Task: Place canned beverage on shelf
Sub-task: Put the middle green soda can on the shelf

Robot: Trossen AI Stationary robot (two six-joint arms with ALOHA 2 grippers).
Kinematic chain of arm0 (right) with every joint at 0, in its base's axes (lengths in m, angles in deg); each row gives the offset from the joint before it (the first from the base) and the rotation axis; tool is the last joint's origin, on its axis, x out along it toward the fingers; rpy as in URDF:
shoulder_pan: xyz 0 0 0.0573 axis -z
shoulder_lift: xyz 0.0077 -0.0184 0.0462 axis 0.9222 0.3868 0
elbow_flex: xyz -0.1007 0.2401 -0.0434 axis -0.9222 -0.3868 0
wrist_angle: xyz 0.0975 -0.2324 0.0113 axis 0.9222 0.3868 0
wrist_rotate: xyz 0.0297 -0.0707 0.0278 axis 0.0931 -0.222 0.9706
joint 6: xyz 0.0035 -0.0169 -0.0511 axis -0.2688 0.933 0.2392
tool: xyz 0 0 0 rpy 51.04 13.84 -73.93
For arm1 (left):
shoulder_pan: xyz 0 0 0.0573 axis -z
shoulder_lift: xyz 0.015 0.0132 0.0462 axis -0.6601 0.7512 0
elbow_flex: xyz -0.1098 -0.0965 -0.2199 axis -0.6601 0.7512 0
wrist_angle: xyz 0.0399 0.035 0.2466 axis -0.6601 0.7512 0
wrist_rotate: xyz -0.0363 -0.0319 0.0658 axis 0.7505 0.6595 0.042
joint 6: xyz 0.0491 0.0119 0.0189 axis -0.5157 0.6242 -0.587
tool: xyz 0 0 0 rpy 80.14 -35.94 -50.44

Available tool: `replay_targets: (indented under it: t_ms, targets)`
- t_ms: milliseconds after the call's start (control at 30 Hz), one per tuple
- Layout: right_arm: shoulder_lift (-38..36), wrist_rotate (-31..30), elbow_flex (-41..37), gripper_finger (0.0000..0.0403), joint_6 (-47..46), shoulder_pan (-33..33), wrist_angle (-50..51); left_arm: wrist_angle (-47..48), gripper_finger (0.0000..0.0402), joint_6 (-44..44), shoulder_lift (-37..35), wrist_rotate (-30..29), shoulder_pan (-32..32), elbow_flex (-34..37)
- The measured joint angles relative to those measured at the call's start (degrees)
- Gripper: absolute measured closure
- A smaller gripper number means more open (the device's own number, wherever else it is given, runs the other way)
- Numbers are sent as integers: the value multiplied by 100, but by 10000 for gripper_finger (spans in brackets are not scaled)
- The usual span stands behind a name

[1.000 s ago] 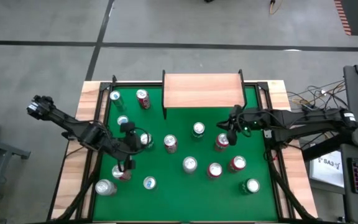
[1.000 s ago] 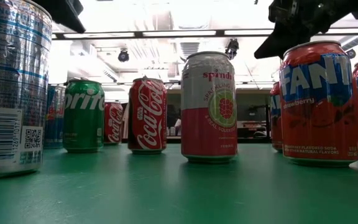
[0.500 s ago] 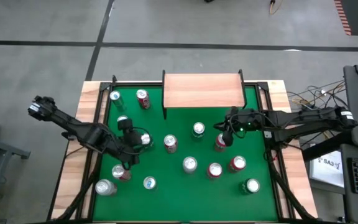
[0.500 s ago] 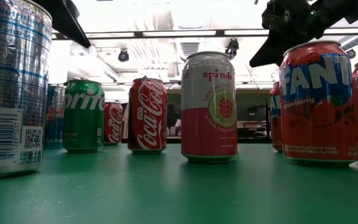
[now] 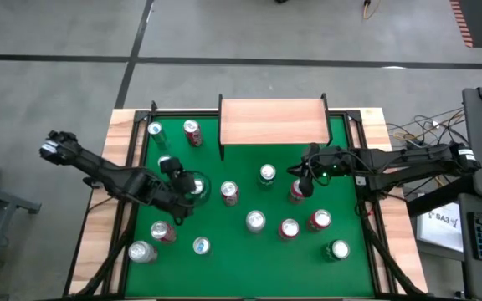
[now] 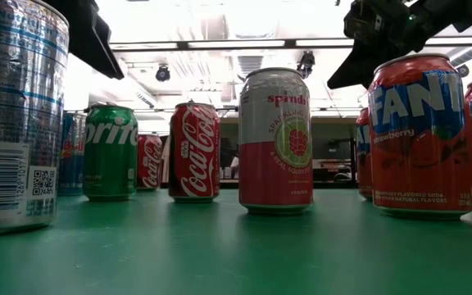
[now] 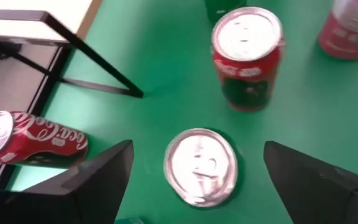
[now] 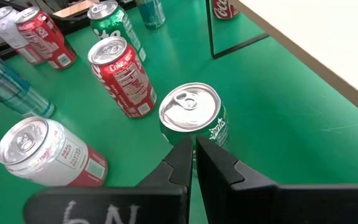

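Note:
Several cans stand on the green table, and the shelf (image 5: 272, 121) stands at the far edge with its wooden top bare. My left gripper (image 5: 182, 191) hangs open above a silver-topped can (image 7: 201, 165), one finger to each side of it and higher than its lid. My right gripper (image 5: 303, 179) is shut and hovers over the table's right half. It points at a green Sprite can (image 8: 191, 118) just ahead and lower, with a red can (image 5: 298, 193) under it. In the low view both grippers (image 6: 93, 37) (image 6: 383, 41) sit above the can tops.
A Coca-Cola can (image 7: 247, 56) stands upright beyond the left gripper's can, and another (image 7: 33, 140) stands upright near the shelf's black leg (image 7: 92, 56). More cans (image 5: 288, 227) fill the table's near half. A wooden frame (image 5: 124, 167) borders the felt.
My left gripper has opened. It has tipped further downward and shifted a little toward the table's far right, so that it now stands over the silver-topped can. In the low view its dark finger reaches lower into the picture than before. No can has moved.

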Motion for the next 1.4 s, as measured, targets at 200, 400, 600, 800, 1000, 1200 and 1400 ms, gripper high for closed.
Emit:
replay_targets:
  t_ms: [200, 400, 600, 800, 1000, 1200, 1400]
  targets:
    - [-2, 4, 0, 390, 46, 0, 3, -351, 57, -165, -223, 415, -225, 414]
    - [0, 4, 0, 390, 55, 0, 2, -966, 66, -322, -495, 501, -430, 977]
    - [-2, 7, 0, 390, 56, 0, 2, -1376, 70, -401, -597, 565, -503, 1297]
    - [-2, 4, 0, 390, 57, 0, 2, -1557, 70, -409, -595, 695, -503, 1377]
    - [-2, 2, 0, 390, 72, 0, 2, -1803, 70, -274, -594, 710, -503, 1652]
    - [3, -2, 0, 390, 62, 0, 0, -2170, 71, -27, -593, 694, -503, 1918]
    - [5, -5, 0, 390, 69, 0, 0, -2508, 74, 72, -588, 684, -503, 2105]
